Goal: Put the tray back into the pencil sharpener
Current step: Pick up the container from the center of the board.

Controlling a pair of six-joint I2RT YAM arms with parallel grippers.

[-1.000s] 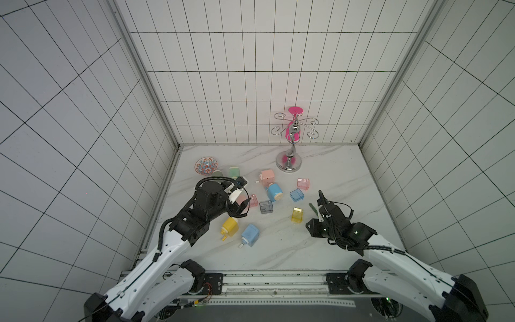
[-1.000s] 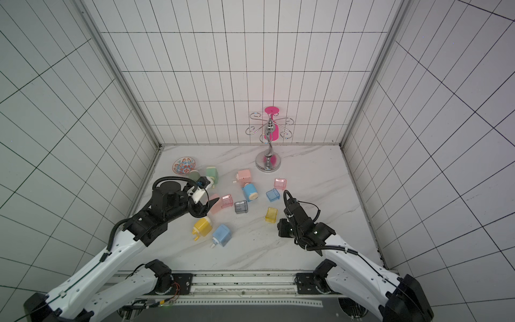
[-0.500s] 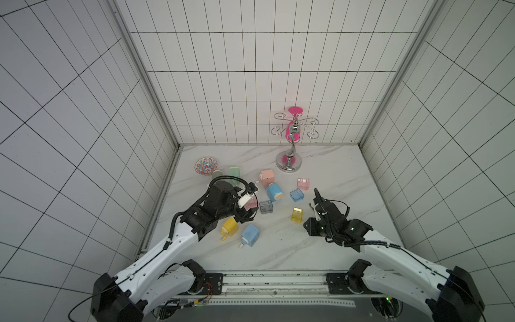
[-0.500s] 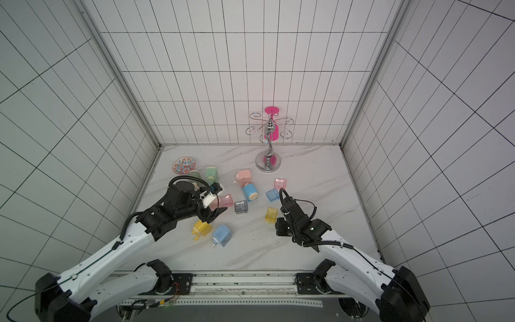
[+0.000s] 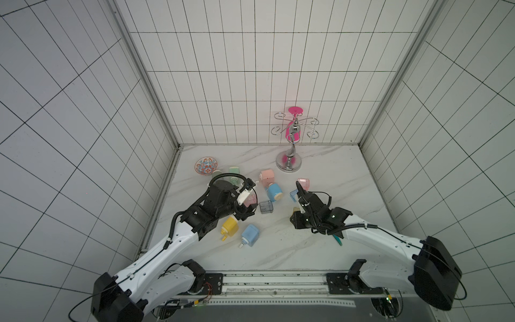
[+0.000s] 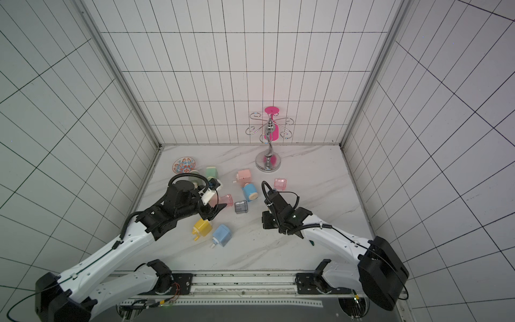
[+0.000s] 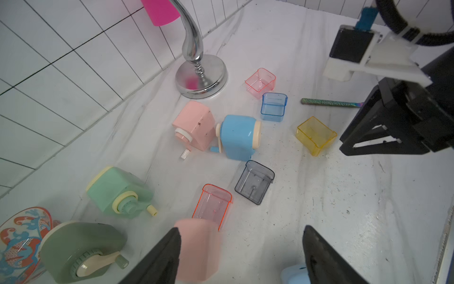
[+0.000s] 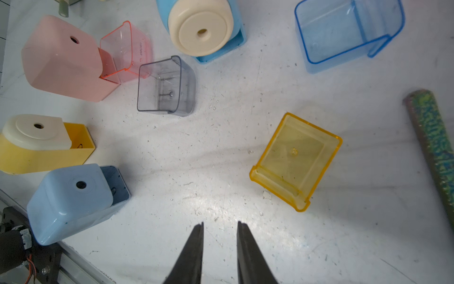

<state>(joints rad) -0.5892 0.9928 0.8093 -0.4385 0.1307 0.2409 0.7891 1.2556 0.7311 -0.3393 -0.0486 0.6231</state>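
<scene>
A pink pencil sharpener (image 8: 63, 59) lies on its side on the marble table, and a clear pink tray (image 8: 127, 49) has one end in its slot. My left gripper (image 7: 242, 246) hangs open just above them. The sharpener (image 7: 196, 250) sits inside the jaws against one finger, and the tray (image 7: 212, 205) juts out beyond the tips. In both top views the left gripper (image 6: 213, 207) hovers beside the tray (image 6: 226, 200). My right gripper (image 8: 220, 225) is slightly open and empty over bare table, with a yellow tray (image 8: 294, 159) close by.
Yellow (image 8: 41, 145), light blue (image 8: 73, 196) and round blue (image 8: 201, 27) sharpeners lie around. So do a grey tray (image 8: 164, 86), a blue tray (image 8: 344, 32) and a glittery stick (image 8: 434, 147). Two green sharpeners (image 7: 118, 191), a patterned bowl (image 7: 17, 241) and a chrome stand (image 7: 201, 76) are farther back.
My left arm has reached forward and down over the pink sharpener and tray. My right gripper has edged to the left, close to the yellow tray.
</scene>
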